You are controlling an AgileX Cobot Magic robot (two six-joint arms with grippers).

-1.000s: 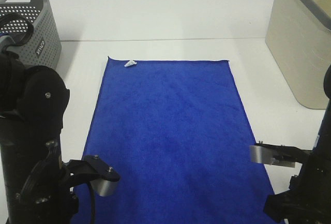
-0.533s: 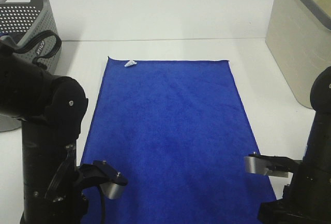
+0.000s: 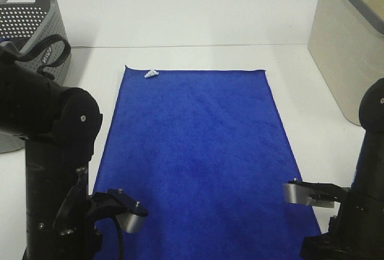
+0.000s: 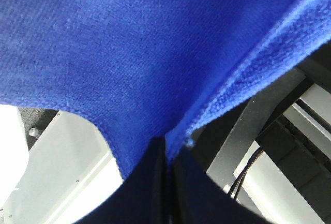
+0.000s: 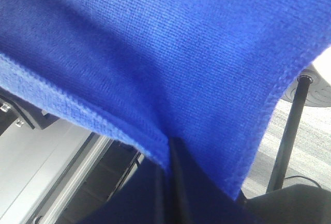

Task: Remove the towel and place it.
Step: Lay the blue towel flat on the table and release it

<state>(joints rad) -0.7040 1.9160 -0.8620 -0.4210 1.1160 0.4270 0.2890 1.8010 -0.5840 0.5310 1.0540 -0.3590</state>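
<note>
The blue towel (image 3: 198,152) lies flat on the white surface (image 3: 312,92). The left hand (image 4: 166,149) and right hand (image 5: 168,151) are pinched shut on its near corners, I think. Next, both should lift together, evenly, so neither corner slips.

Upper left of the high view: grey perforated basket (image 3: 33,23) with a handle cut-out, cropped by the frame edge. Upper right: beige bin (image 3: 345,56), likewise cropped. Both on a white table (image 3: 327,152). Lower right of the right wrist view: thin black pole (image 5: 289,131) above a grey floor. Lower right of the left wrist view: dark metal bars (image 4: 243,131).
</note>
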